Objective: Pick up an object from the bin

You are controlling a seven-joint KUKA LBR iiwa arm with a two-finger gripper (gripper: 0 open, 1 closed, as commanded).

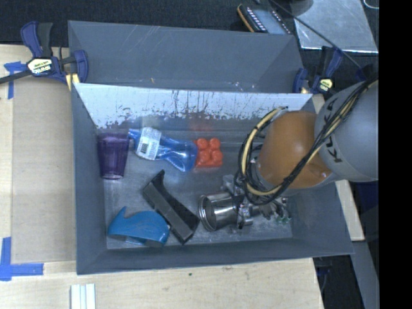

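My gripper point(256, 206) is low in the bin's front right part, under the arm's orange cover. Right against its left side lies a shiny metal cup point(215, 211) on its side, mouth turned left. Whether the cup is gripped is hidden. A black flat bar point(168, 206) lies slantwise just left of the cup. Behind the cup sits a small orange-red knobbly block point(208, 152).
A blue bottle with a white label point(162, 149) lies in the back middle and a purple cup point(113, 156) stands at the back left. A blue curved piece point(138, 227) rests in the front left corner. The bin's right wall is close to the arm.
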